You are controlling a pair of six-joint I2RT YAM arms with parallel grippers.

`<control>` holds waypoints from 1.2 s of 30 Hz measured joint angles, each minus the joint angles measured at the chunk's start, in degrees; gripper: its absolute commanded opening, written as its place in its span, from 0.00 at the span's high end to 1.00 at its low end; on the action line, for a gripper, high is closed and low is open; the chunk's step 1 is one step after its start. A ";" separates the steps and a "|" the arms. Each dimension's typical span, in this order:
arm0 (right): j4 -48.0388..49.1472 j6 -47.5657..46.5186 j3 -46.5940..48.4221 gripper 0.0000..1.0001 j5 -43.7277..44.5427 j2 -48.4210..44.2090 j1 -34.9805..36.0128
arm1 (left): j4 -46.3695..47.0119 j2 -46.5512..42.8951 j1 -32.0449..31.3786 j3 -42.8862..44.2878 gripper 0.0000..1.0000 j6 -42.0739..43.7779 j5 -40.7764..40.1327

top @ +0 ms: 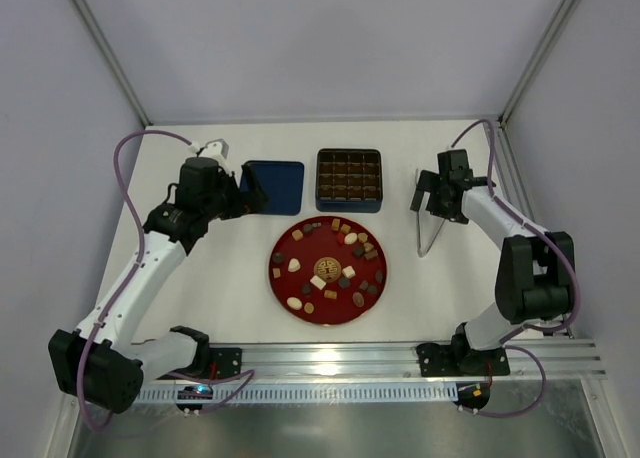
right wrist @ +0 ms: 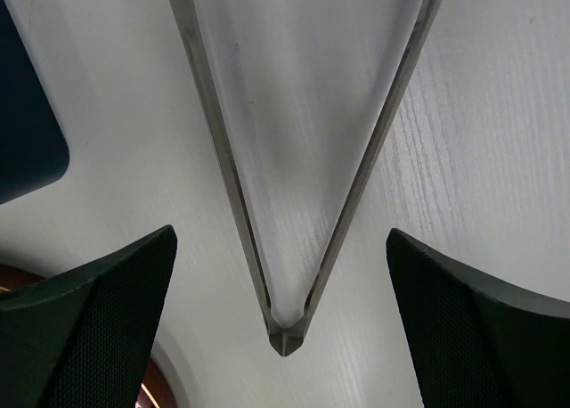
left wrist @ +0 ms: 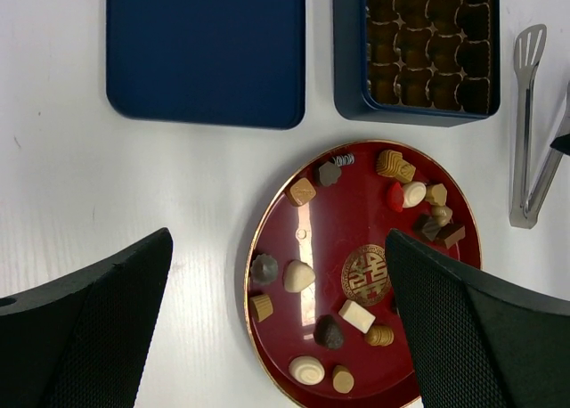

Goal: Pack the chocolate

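the chocolate [top: 294,265] is all on a round red plate [top: 272,276] in the middle of the white table [top: 420,308]. the pieces are small, some dark brown, some light brown and some cream white, and they lie spread out around a gold mark in the middle of the plate. behind the plate, toward the far edge of the table, sits a square blue tin [top: 320,180] with a grid of little brown cups in it. i cannot tell if any piece is in the cups. the flat blue lid [top: 275,183] lies just beside the tin, on its left. shiny metal tongs [top: 423,246] lie toward the right edge of the table, beside the plate. the left claw [top: 250,196] hangs over the lid with its fingers spread wide and it holds nothing. the right claw [top: 430,204] hangs over the tongs. its fingers are spread wide too and nothing is in them. in the right wrist view the joined end of the tongs shows between the two black fingers [right wrist: 98,310].
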 measured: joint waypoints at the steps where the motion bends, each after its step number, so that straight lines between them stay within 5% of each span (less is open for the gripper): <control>1: 0.09 0.02 0.22 0.00 -0.09 0.92 0.00 | 0.00 -0.13 0.00 0.00 0.00 0.00 0.02; 18: 2.08 0.07 1.31 0.01 -0.79 9.42 0.00 | -0.02 -0.57 0.00 0.00 0.00 0.13 0.15; 36: 4.63 0.17 1.05 0.25 -1.70 12.24 -0.02 | -0.04 -0.57 0.00 0.00 0.00 0.15 0.07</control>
